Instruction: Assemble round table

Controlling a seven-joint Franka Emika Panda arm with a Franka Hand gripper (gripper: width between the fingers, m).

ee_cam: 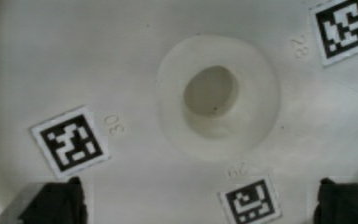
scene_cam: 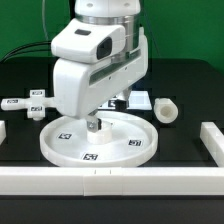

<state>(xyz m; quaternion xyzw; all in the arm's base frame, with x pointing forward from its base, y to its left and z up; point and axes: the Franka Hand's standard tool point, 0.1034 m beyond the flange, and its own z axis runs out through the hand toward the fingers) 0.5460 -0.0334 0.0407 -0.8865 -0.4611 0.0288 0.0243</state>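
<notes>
Fingers (ee_cam: 60, 203) stand wide apart, empty, over the disc (scene_cam: 52, 142) near its hub (ee_cam: 217, 95); leg (scene_cam: 166, 108) lies toward the exterior view's right, cross-shaped foot (scene_cam: 30, 103) left (arm (scene_cam: 90, 60) screens the disc's far rim).

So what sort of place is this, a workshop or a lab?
Probably a robotics lab test bench: a Panda arm over a black table fenced by white border blocks, with tag-marked kit parts like the round disc, against a green backdrop.
</notes>
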